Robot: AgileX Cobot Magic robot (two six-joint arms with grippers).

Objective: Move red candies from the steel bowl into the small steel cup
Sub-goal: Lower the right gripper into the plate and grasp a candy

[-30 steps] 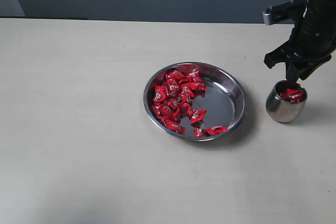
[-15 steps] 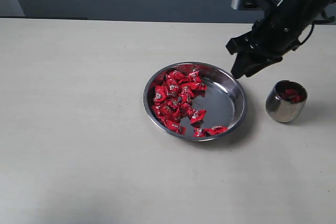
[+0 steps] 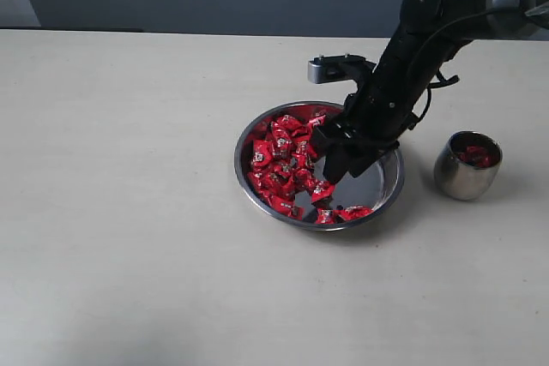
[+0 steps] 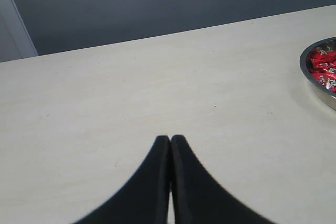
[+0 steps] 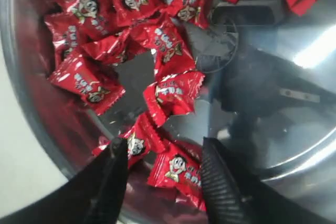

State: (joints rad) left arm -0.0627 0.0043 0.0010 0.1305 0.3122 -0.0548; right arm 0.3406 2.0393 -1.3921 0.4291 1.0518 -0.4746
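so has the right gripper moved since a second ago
Yes. The right gripper has swung left, from just above the small steel cup to over the steel bowl, where it now is open above the red candies.

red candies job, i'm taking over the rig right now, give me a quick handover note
Left gripper: shut, empty, over bare table away from the work.
Right gripper: open, nothing gripped, above the steel bowl with loose candies below its fingers.
Things: most red candies are piled in one half of the bowl. The small steel cup stands upright on the table beside the bowl, apart from it.
Done: a few candies already sit in the cup.
Left: close on a candy, carry it to the cup, repeat for the rest of the pile.
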